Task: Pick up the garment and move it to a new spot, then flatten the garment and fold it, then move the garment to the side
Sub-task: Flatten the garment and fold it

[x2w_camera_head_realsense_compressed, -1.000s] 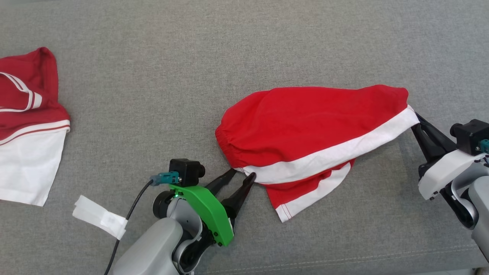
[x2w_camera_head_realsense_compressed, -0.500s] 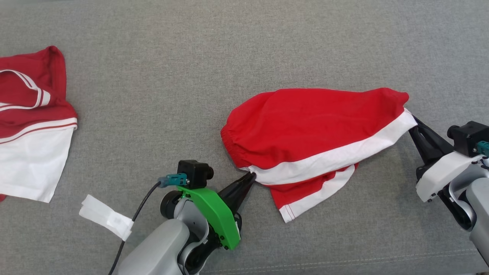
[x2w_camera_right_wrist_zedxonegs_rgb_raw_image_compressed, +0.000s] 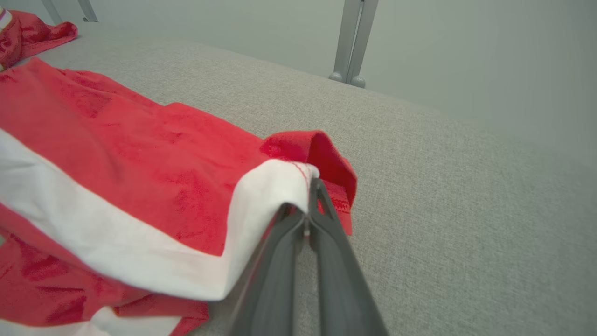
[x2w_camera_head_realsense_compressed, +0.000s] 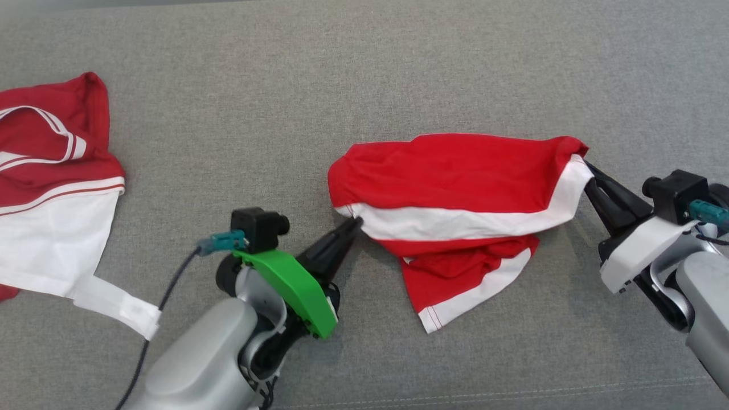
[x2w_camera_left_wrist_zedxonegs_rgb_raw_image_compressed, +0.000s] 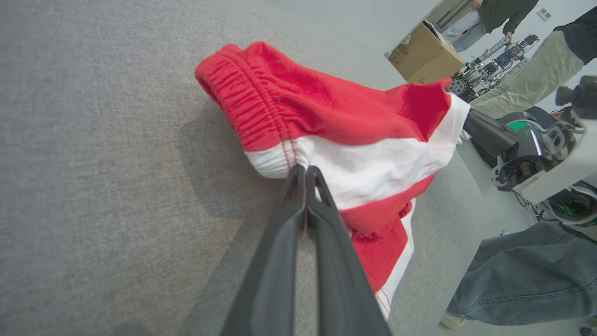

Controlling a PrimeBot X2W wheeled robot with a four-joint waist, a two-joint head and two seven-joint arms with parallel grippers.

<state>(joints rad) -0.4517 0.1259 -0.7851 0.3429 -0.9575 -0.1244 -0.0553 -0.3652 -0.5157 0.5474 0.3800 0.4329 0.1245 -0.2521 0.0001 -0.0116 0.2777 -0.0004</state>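
Red/white shorts point(x2w_camera_head_realsense_compressed: 455, 176) now strung between both jaws, lower leg sagging onto grey fabric below. L jaws, open a sec ago, have clamped white corner by waistband point(x2w_camera_left_wrist_zedxonegs_rgb_raw_image_compressed: 242, 93); R jaws pinch opposite white edge. Judgement: two-point hold done, ready to lift + relocate.

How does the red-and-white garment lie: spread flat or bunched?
Not flat: the garment is stretched between the shut left gripper and right gripper, lower part crumpled underneath.

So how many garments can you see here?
2. Red-and-white shorts in the middle, gripped by the left gripper and right gripper; another red-and-white garment at the far left, partly out of frame.
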